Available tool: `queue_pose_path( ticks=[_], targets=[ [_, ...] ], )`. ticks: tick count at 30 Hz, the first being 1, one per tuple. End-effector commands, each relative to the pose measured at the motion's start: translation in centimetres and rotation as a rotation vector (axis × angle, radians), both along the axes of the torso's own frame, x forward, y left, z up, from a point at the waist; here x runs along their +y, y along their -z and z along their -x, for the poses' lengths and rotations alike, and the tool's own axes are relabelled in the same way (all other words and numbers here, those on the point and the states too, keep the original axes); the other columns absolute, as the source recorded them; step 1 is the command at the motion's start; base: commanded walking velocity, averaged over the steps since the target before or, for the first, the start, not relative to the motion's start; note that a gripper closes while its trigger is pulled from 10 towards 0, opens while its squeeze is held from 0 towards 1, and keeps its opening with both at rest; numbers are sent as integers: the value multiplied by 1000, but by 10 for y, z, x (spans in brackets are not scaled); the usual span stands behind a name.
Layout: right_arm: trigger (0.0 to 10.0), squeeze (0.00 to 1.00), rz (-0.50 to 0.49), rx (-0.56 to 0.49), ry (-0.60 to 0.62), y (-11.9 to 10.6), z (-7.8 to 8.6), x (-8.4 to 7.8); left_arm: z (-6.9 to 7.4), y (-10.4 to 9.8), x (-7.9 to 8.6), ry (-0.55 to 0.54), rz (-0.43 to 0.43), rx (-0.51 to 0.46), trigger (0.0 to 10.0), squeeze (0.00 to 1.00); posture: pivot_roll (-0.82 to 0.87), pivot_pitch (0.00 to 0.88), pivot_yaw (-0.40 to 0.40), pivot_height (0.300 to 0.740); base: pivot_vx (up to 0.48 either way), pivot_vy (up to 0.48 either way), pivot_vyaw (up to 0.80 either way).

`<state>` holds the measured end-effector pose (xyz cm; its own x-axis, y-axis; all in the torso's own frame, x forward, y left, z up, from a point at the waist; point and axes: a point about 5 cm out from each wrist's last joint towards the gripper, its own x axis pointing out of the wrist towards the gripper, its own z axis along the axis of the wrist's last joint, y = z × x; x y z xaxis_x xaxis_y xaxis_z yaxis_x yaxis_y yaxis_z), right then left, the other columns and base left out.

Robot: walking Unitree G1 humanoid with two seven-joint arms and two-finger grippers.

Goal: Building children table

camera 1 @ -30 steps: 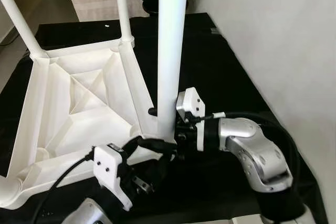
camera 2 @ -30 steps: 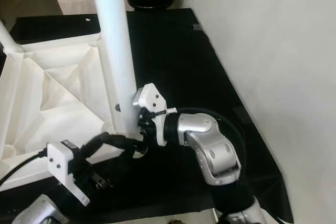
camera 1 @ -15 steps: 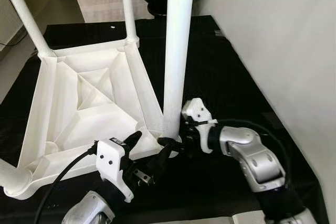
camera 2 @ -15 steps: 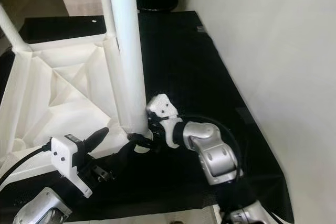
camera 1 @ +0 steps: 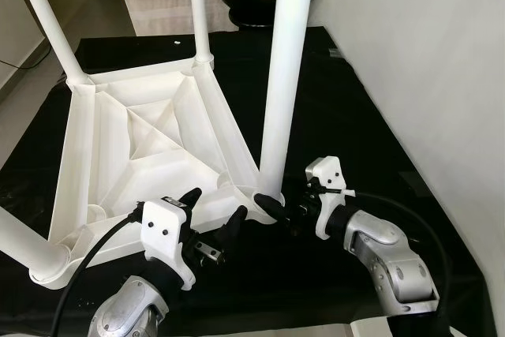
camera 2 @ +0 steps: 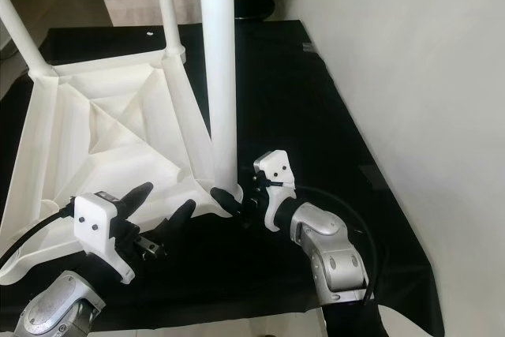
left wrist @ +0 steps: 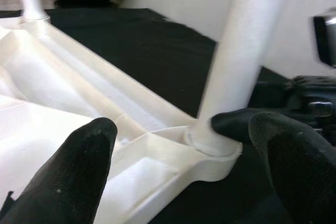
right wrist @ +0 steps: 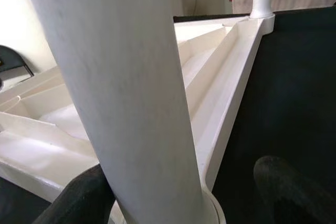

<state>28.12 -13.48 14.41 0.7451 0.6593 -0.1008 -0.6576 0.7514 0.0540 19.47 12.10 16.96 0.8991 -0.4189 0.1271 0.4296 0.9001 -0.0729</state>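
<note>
Now table leg [camera 1: 282,84] between right end effector [camera 1: 267,207] fingers.

Two silver jointed metal arms, white plastic wrist camera housings with small screws, black cables, long black fingers [camera 1: 238,218].

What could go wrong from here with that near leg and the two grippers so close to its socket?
The right gripper sits low at the foot of the near leg. If the leg is not fully seated in its corner socket, letting go could leave the tall leg to lean or fall toward the wall. The left gripper is open by the tabletop rim near that corner; closing or pushing there might shift the upturned top on the black mat and twist the joint.
</note>
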Motion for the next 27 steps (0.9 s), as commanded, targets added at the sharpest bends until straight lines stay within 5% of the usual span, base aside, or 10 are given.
queue_pose_path(
  ticks=[1, 10, 17, 27],
  targets=[
    [10000, 0, -29, -47, 34, -8, 3, -6, -1, 7, 5, -26, -35, 39, 10000, 0, 4, 109, -20, 740, 0, 0, 0],
    [10000, 0, -53, -97, 213, -6, 28, -12, 5, 16, 19, -214, -116, 87, 10000, 0, 1, 98, -12, 740, 0, 0, 0],
    [10000, 0, -56, -95, 225, -5, 30, -13, 10, 18, 18, -235, -207, 76, 10000, 0, -2, 92, -16, 740, 0, 0, 0],
    [10000, 0, -41, -76, 225, -2, 36, -17, 7, 20, 13, -229, -226, 71, 10000, 0, -31, 75, -11, 740, 0, 480, 0]
  ],
)
